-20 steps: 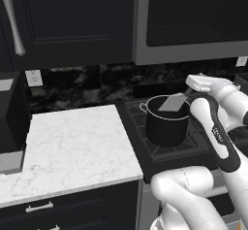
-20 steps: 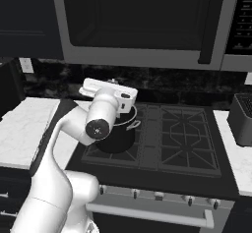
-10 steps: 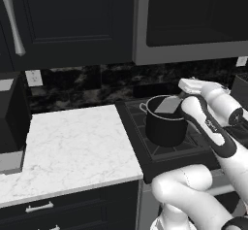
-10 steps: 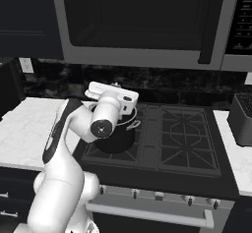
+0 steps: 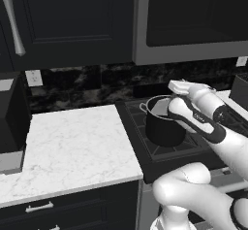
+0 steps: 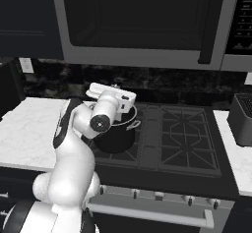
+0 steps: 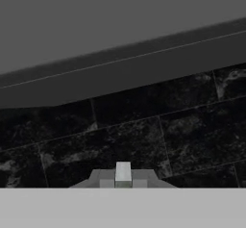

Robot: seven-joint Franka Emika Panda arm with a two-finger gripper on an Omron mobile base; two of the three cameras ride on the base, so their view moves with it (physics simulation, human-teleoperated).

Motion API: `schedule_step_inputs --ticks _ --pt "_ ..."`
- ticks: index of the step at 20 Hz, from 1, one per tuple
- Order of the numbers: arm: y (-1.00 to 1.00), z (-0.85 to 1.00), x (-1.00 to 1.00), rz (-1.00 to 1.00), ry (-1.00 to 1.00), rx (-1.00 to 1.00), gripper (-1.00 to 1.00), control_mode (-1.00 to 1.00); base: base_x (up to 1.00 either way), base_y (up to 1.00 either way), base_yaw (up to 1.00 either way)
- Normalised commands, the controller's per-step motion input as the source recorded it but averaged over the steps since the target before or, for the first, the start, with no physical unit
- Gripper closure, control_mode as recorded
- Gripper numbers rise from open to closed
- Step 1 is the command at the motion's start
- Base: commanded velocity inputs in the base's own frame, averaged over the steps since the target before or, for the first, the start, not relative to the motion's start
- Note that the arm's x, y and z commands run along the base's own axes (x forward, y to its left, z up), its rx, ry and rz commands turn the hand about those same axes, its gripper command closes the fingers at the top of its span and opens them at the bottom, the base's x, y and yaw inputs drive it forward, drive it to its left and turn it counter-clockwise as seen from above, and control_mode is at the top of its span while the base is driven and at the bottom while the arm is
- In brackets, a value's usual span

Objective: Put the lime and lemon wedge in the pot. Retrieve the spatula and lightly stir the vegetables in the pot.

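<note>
The black pot point(image 5: 164, 126) point(image 6: 114, 137) stands on the left front burner of the stove. My white wrist point(image 5: 186, 90) point(image 6: 110, 99) hovers over its rim. A flat light-grey spatula point(image 5: 162, 108) blade shows inside the pot's mouth. In the hand view my gripper point(image 7: 123, 181) is shut on a thin pale piece, the spatula's handle, and faces the dark tiled backsplash. The lime and the lemon wedge are hidden; the pot's inside is too dark to read.
A white marble counter point(image 5: 72, 146) lies left of the stove point(image 6: 182, 133). A dark slotted box point(image 6: 243, 119) stands on the right counter. The microwave point(image 6: 138, 20) hangs low above the burners. A dark appliance point(image 5: 12, 112) stands at the far left.
My hand has swung left and a little lower over the pot. The spatula blade went from above the rim down into the pot's mouth.
</note>
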Motion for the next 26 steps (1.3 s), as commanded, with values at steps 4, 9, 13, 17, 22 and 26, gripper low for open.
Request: schedule_step_inputs --ticks 4,9,13,17,22,26 --pt "0.1 -0.22 0.36 -0.04 0.01 -0.01 1.0 -1.0 0.0 0.0 0.0" --pt "0.0 -0.19 0.28 -0.07 0.01 -0.06 1.0 -1.0 0.0 0.0 0.0" --pt "0.0 -0.05 0.33 -0.07 0.18 -0.01 1.0 -1.0 0.0 0.0 0.0" --pt "0.0 -0.2 0.37 -0.05 0.26 0.0 1.0 -1.0 0.0 0.0 0.0" --pt "0.12 -0.34 0.23 -0.03 0.2 -0.03 1.0 -1.0 0.0 0.0 0.0" --pt "0.23 -0.17 0.03 -0.01 0.01 -0.14 1.0 -1.0 0.0 0.0 0.0"
